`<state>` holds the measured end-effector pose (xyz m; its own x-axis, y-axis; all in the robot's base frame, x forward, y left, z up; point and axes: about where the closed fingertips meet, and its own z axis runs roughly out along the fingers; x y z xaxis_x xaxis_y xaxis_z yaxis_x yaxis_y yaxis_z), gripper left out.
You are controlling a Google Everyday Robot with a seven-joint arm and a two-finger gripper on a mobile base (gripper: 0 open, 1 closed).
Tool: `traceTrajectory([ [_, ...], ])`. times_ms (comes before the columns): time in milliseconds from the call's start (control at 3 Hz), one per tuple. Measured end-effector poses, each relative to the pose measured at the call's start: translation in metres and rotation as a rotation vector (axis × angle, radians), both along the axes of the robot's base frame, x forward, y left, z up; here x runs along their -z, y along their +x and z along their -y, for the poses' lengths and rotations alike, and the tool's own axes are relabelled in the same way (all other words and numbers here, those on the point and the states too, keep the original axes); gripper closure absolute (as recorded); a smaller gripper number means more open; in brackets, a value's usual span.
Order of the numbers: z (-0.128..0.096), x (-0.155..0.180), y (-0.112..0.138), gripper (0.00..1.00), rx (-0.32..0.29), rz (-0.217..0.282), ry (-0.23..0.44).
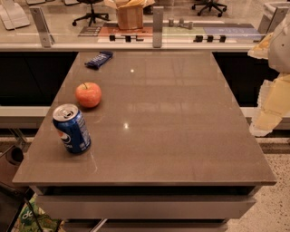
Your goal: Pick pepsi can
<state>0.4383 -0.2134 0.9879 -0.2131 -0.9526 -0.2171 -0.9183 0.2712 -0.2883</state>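
Pepsi can (71, 129): a blue can with a silver top and pull tab, standing upright on the table (172, 136) near its front left corner, the round red, white and blue logo turned toward the camera. Nothing touches or encloses the can. An orange-red apple (88, 94) rests on the tabletop just behind the can, near it but apart from it. Farther back, close to the far left corner, a flat dark blue snack bar wrapper (99, 59) lies at a slant. The table is a grey-brown slab with a glossy surface that carries small reflections of light. The gripper (268, 108) appears as a pale, cream-coloured form at the right margin of the view, hanging beyond the right edge of the table and holding nothing; it is spread fully open. The can and the gripper are well apart, with nearly the full width of the tabletop between them, the can at the left and the gripper at the right. Behind the table runs a glass railing (157, 26) with upright posts, through which office chairs (90, 13) and a brown box (129, 16) are seen.
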Motion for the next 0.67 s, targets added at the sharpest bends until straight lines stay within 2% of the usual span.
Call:
traceTrajectory([
  [333, 0.0, -0.0001, 0.0, 0.0, 0.0, 0.0, 0.0],
  [667, -0.0076, -0.0006, 0.0018, 0.0, -0.01, 0.016, 0.072],
])
